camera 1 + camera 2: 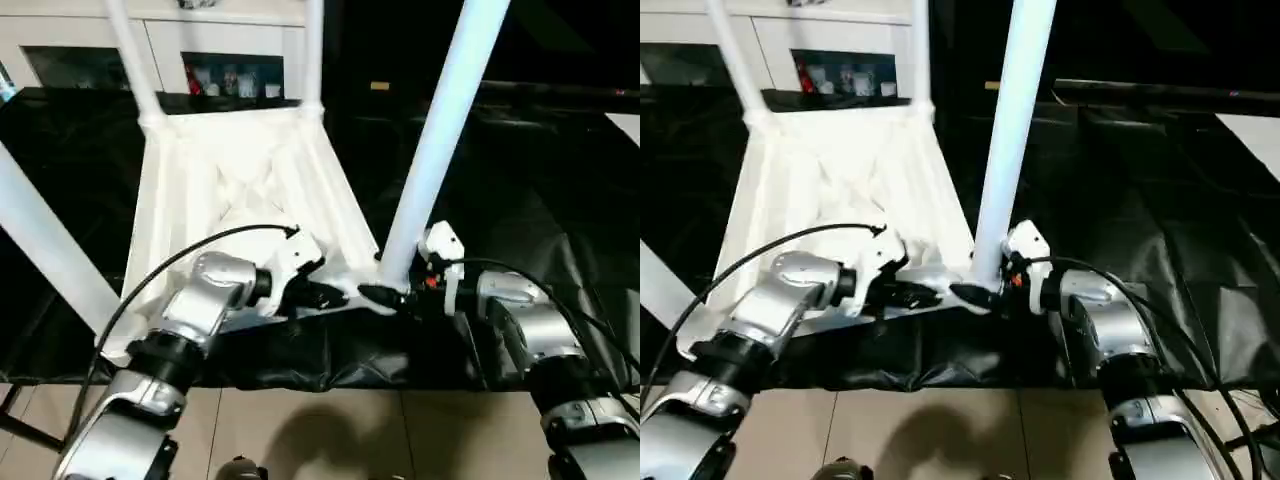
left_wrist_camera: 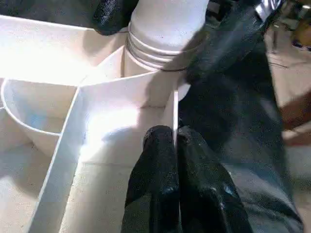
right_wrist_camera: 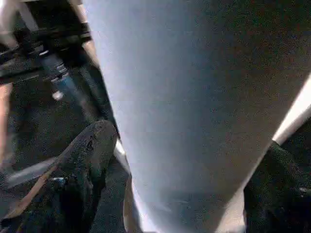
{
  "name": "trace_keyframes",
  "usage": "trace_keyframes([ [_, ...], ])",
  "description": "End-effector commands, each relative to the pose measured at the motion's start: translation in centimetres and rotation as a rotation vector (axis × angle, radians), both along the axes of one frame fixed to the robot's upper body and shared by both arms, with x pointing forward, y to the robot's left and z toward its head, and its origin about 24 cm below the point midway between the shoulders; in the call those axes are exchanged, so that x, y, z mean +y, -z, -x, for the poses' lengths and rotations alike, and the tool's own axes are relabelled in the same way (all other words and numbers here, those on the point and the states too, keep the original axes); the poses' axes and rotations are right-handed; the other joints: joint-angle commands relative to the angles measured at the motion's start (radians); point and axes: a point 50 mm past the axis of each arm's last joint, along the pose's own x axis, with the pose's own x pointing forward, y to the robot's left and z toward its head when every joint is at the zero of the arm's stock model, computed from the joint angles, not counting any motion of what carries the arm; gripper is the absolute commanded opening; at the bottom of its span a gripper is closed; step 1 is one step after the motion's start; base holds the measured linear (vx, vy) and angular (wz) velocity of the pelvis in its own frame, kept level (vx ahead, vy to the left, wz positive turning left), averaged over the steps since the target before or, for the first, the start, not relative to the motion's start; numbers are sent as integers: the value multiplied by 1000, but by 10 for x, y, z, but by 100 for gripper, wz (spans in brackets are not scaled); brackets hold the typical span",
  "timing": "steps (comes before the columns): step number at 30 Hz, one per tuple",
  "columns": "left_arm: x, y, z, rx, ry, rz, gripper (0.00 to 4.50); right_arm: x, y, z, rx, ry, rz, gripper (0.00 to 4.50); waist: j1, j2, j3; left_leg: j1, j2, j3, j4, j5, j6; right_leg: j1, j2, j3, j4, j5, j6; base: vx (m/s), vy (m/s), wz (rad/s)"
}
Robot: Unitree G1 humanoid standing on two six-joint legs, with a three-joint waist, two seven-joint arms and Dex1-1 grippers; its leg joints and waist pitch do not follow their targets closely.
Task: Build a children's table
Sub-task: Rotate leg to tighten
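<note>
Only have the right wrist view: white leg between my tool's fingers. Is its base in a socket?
Observer: Yes. In the left wrist view the near right leg stands in the corner socket, with thread rings exposed above it.
Operator: Left tool?
Observer: The left tool is shut on the rim beside that socket.
Operator: Other legs?
Observer: In the head view, three more legs stand up from the upturned table top.
</note>
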Motion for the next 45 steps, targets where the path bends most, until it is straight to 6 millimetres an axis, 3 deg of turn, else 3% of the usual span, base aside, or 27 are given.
trace_keyframes([
  [1,-23,-15,9,-12,167,119,0,9,-2,7,14,-139,21,388,-3,-9,-74,16,31,-11,-63,-202,56,49,-64,42,-71,-213,-226,0,0,0],
  [4,-20,-16,9,-5,177,117,0,8,-1,10,24,-172,35,362,2,-13,-74,16,31,-12,-63,-206,52,48,-66,42,-72,-236,-217,0,0,0],
  [13,-13,-15,14,44,228,102,0,6,-1,15,54,-231,55,283,10,-10,-75,17,31,-12,-63,-199,47,46,-65,42,-71,-233,-218,0,0,0],
  [18,-14,-15,15,48,227,100,0,7,2,17,66,-240,51,271,10,-11,-75,15,30,-12,-62,-189,50,47,-65,41,-70,-226,-217,0,0,0],
  [22,-20,-14,9,19,159,94,0,11,6,17,58,-184,17,270,11,-11,-75,17,30,-13,-63,-197,46,47,-66,41,-71,-234,-216,0,0,0],
  [23,-27,-14,1,-11,76,91,0,15,8,10,26,-91,-1,269,9,-11,-75,15,30,-12,-63,-196,44,46,-66,43,-71,-232,-215,0,0,0],
  [27,-37,-14,-11,-45,-61,94,0,21,15,-4,18,126,14,268,-9,-15,-71,17,23,-19,-69,-244,3,48,-70,38,-86,-352,-181,0,0,0],
  [28,-47,-16,-17,-60,-139,107,0,29,17,-11,21,244,-12,268,-12,-14,-72,16,24,-20,-69,-241,1,50,-70,39,-84,-345,-178,0,0,0],
  [29,-47,-16,-17,-60,-139,107,0,29,17,-11,21,244,-12,268,-21,-13,-71,17,22,-19,-69,-244,4,46,-69,39,-87,-339,-180,0,0,0],
  [31,-59,-18,-22,-96,-223,92,0,38,18,-22,16,410,-37,268,-25,-10,-74,14,21,-17,-66,-229,13,49,-69,41,-84,-316,-182,0,0,0],
  [34,-65,-19,-25,-126,-282,76,0,42,19,-29,14,520,-25,267,-36,-11,-80,11,20,-17,-63,-179,21,53,-65,39,-76,-234,-200,0,0,0],
  [38,-68,-19,-26,-155,-322,77,0,50,17,-34,8,578,-31,267,-37,-11,-83,9,19,-13,-59,-134,60,56,-62,39,-66,-131,-229,0,0,0],
  [40,-70,-19,-25,-153,-310,86,0,52,15,-35,0,577,-49,267,-36,-11,-81,8,19,-12,-59,-138,68,57,-63,38,-68,-133,-234,0,0,0],
  [41,-72,-19,-22,-142,-275,104,0,52,13,-36,-26,581,-47,323,-36,-10,-80,9,19,-12,-60,-144,67,57,-63,38,-69,-142,-233,0,0,0],
  [45,-70,-18,-18,-130,-223,118,0,45,9,-36,-36,552,-62,343,-36,-9,-78,12,21,-13,-62,-170,59,55,-64,39,-72,-171,-230,0,0,0],
])
